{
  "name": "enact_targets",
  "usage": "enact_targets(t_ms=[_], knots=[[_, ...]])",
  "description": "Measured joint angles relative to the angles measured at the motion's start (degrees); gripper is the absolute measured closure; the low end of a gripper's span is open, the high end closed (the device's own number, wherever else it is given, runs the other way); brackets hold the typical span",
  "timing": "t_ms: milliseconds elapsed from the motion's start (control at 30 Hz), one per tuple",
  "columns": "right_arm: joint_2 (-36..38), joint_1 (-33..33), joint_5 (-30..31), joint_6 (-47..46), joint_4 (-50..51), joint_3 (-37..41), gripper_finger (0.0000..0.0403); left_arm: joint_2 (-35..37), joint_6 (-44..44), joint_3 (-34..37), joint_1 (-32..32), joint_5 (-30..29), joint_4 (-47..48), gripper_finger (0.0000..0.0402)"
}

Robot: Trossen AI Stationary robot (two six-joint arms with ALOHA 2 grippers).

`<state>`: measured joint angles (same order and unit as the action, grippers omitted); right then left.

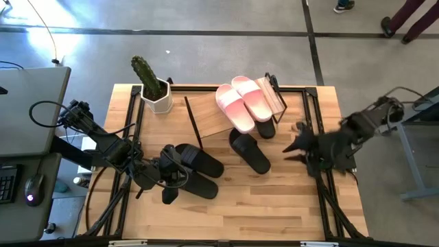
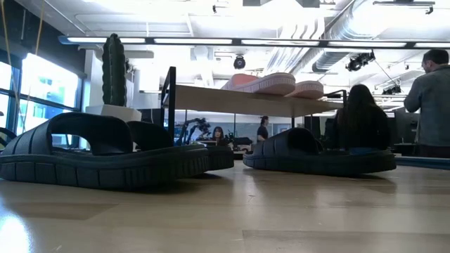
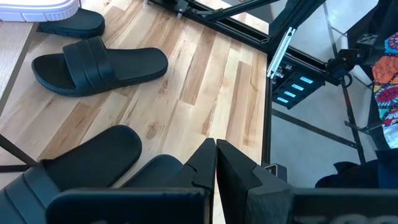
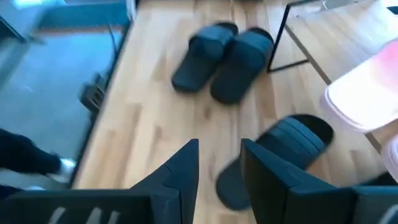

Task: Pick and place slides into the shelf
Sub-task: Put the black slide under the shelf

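Two pale pink slides (image 1: 243, 103) lie on the wood plank top of the shelf (image 1: 212, 113) at the far middle of the table; they also show in the low view (image 2: 274, 82). One black slide (image 1: 265, 127) sits partly under the shelf. Another black slide (image 1: 250, 152) lies on the table just in front of it. A pair of black slides (image 1: 199, 168) lies left of the middle. My left gripper (image 3: 216, 163) hangs shut above that pair and touches nothing. My right gripper (image 4: 219, 171) is open and empty, raised near the table's right edge to the right of the single black slide (image 4: 280, 155).
A cactus in a white pot (image 1: 154, 89) stands at the table's far left corner. A black metal frame (image 1: 322, 171) runs along the table's edges. Bare wood (image 1: 274, 206) lies at the near right. People stand in the room behind (image 2: 432, 105).
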<state>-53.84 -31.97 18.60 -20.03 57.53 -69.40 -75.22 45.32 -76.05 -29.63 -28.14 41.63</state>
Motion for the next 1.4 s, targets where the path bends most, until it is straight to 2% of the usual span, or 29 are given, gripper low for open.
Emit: enact_targets(t_ms=[133, 267, 367, 567, 833, 933, 1100, 1400], knots=[[-4.81, -8.33, 8.98, -2.51, 4.57, 2.28, 0.0295, 0.0, 0.0, 0.0, 0.0, 0.0, -0.03, 0.0399], [-9.85, -11.5, 13.0, -3.0, 8.04, 5.98, 0.0295, 0.0, -0.02, 0.0, 0.0, 0.0, -0.02, 0.0399], [-12.7, -11.84, 12.98, -3.86, 5.56, 10.35, 0.0295, 0.0, -0.02, 0.0, 0.0, 0.0, -0.03, 0.0399], [-17.13, -11.67, 12.91, -2.86, -5.45, 20.53, 0.0295, 0.0, -0.02, 0.0, 0.0, 0.0, -0.02, 0.0399], [-22.79, -10.87, 12.27, 6.35, -22.7, 31.39, 0.0294, 0.0, -0.02, 0.0, 0.0, 0.0, 0.01, 0.0399], [-25.27, -10.15, 12.32, 8.06, -25.23, 32.81, 0.0294, 0.0, -0.02, 0.0, 0.0, 0.0, 0.01, 0.0399], [-28.44, -8.68, 18.66, 9.81, -25.58, 32.8, 0.0294, 0.0, -0.02, 0.0, 0.0, 0.0, 0.02, 0.0399], [-29.91, -5.56, 15.79, 14.08, -28.13, 32.76, 0.0294, 0.0, -0.02, 0.0, 0.0, 0.0, 0.06, 0.0399]])
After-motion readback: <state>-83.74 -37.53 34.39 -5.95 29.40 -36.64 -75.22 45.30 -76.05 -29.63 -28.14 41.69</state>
